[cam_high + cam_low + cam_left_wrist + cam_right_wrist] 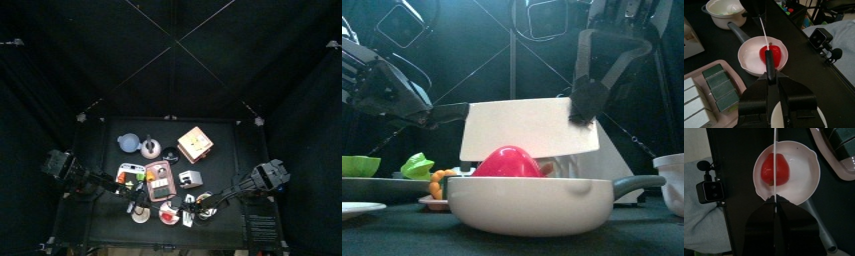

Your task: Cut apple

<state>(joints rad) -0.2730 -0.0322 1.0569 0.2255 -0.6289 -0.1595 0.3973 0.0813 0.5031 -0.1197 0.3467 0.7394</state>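
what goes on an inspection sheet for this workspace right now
surface: black table, crowded
job's things: apple in white bowl; knife blade over it
clutter: tan box, pink tray, white pot
grippers: right gripper shut on knife; left gripper points at apple
cables: black ones along the arms
surroundings: black curtains; camera at table edge

Apple (775,169): small, red, glossy, whole and uncut. It rests inside the white handled bowl (807,183), slightly off the bowl's centre, its top rising above the rim.
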